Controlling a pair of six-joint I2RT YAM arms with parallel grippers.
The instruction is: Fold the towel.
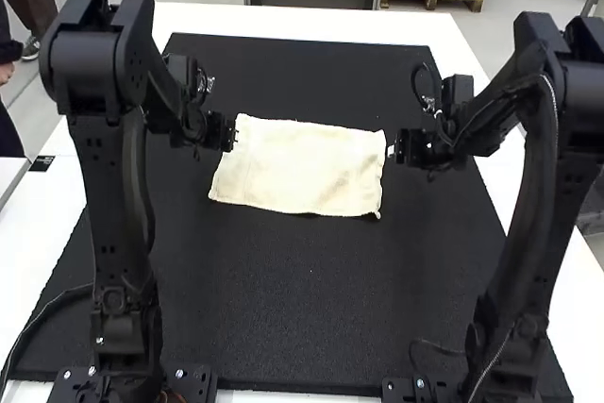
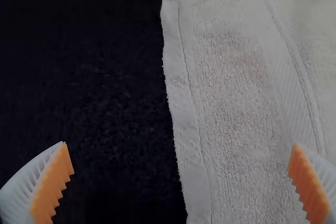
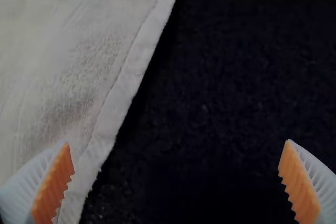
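The towel (image 1: 302, 167) lies spread flat as a cream rectangle, wider from left to right than from near to far, on the black mat (image 1: 283, 309) that covers much of the white bench (image 1: 24, 261). It may be folded once, but the layers are hard to make out. The left claw (image 1: 230, 135) is at the towel's far left corner, and the right claw (image 1: 393, 150) is just beside its right edge, towards the far corner. Both have their white, ribbed fingers well apart, with nothing clamped between the orange pads (image 2: 52, 184). In the left wrist view, a stitched hem (image 2: 191, 103) runs along the towel's end, with a woven band (image 2: 296, 77) farther in. The right wrist view shows a stitched hem too.
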